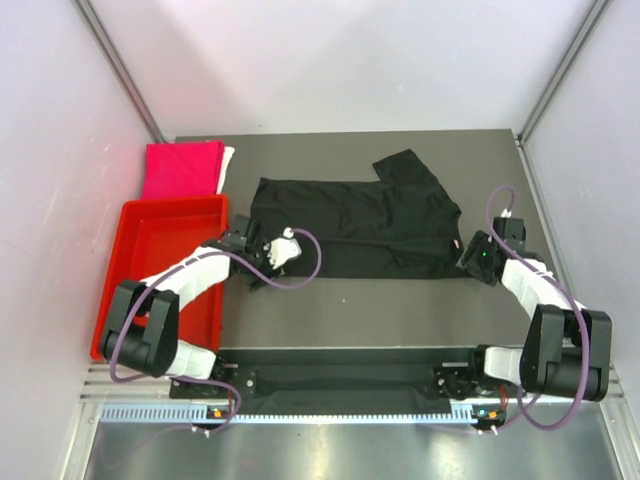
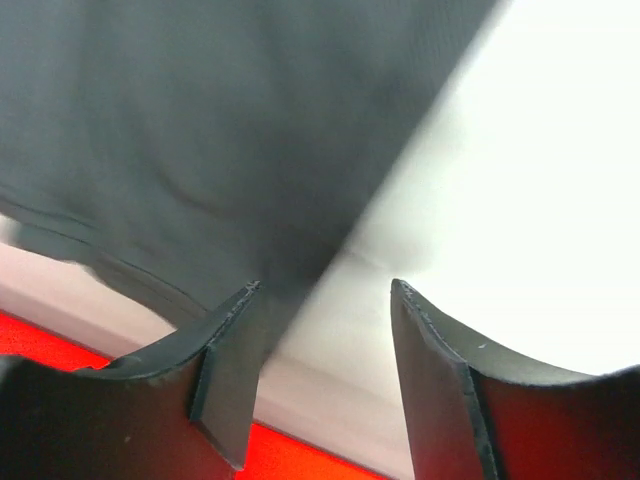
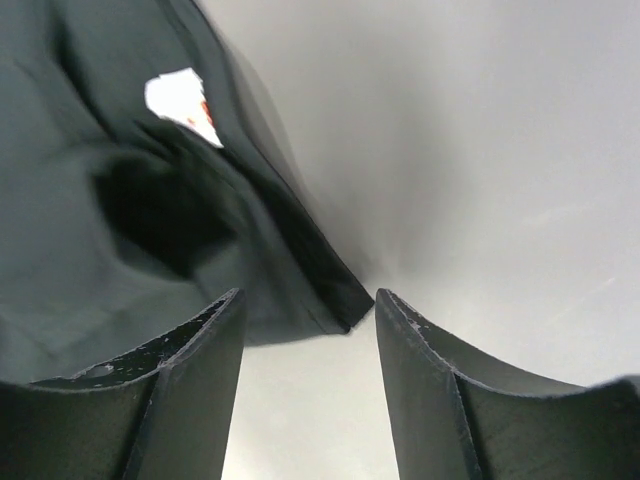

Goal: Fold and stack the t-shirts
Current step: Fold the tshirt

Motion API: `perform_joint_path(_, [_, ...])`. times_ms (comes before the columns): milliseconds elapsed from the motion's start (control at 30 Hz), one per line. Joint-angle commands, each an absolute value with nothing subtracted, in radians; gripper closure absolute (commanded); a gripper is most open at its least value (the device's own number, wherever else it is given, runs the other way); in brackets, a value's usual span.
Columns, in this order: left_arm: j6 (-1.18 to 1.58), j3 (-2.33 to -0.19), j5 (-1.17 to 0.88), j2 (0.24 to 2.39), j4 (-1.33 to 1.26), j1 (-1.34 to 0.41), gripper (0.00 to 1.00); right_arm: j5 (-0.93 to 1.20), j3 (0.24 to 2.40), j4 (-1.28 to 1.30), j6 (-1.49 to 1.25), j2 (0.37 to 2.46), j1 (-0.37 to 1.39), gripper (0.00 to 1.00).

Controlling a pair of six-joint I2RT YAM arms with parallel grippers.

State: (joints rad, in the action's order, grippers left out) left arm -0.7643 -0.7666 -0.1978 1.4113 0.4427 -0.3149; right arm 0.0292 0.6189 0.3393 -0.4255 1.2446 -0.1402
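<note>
The black t-shirt [image 1: 360,222] lies spread flat across the middle of the table, one sleeve sticking out at the far side. The magenta-pink folded shirt [image 1: 182,168] lies at the far left with a white edge [image 1: 228,163] beside it. My left gripper [image 1: 256,268] is open at the black shirt's near-left corner; in the left wrist view [image 2: 322,292] the black cloth [image 2: 200,130] hangs just past the left fingertip. My right gripper [image 1: 463,252] is open at the shirt's near-right corner; in the right wrist view [image 3: 308,300] the shirt's corner [image 3: 340,305] lies between the fingertips, ungripped.
A red plastic tray [image 1: 150,235] stands at the left, under my left arm, and shows red below the left fingers [image 2: 300,452]. A white label [image 3: 182,100] sits on the black shirt. Pale walls enclose the table on three sides.
</note>
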Motion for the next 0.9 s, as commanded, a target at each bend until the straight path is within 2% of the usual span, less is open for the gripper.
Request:
perform_joint_path(0, [-0.862, -0.726, -0.131, 1.407, 0.399, -0.31, 0.42, 0.043, 0.595, 0.299, -0.452, 1.267, -0.149, 0.46])
perform_joint_path(200, [-0.861, -0.721, -0.072, 1.497, 0.304, -0.31, 0.41, 0.066, 0.565, 0.258, -0.459, 1.321, -0.161, 0.52])
perform_joint_path(300, [-0.868, -0.721, -0.052, 1.546, 0.285, -0.31, 0.43, 0.069, 0.557, 0.255, -0.454, 1.316, -0.175, 0.62])
perform_joint_path(333, [-0.87, -0.721, -0.055, 1.557, 0.284, -0.31, 0.46, 0.074, 0.554, 0.255, -0.456, 1.312, -0.178, 0.72])
perform_joint_path(367, [-0.865, -0.722, -0.058, 1.568, 0.287, -0.31, 0.5, 0.077, 0.551, 0.253, -0.457, 1.307, -0.179, 0.77])
perform_joint_path(400, [-0.859, -0.727, -0.063, 1.584, 0.29, -0.31, 0.56, 0.08, 0.549, 0.253, -0.459, 1.296, -0.179, 0.83])
perform_joint_path(433, [-0.85, -0.732, -0.066, 1.589, 0.299, -0.31, 0.66, 0.084, 0.548, 0.255, -0.46, 1.29, -0.179, 0.92])
perform_joint_path(467, [-0.833, -0.745, -0.08, 1.592, 0.331, -0.31, 0.88, 0.087, 0.546, 0.261, -0.465, 1.287, -0.183, 0.96])
perform_joint_path(500, [-0.822, -0.75, -0.087, 1.585, 0.35, -0.31, 1.0, 0.104, 0.548, 0.267, -0.469, 1.279, -0.186, 1.0])
perform_joint_path(667, [-0.807, -0.75, -0.213, 1.461, 0.518, -0.31, 1.0, 0.147, 0.534, 0.36, -0.498, 1.212, -0.234, 1.0])
perform_joint_path(867, [-0.856, -0.75, -0.345, 1.286, 0.731, -0.31, 1.0, 0.196, 0.462, 0.465, -0.602, 0.974, -0.342, 1.0])
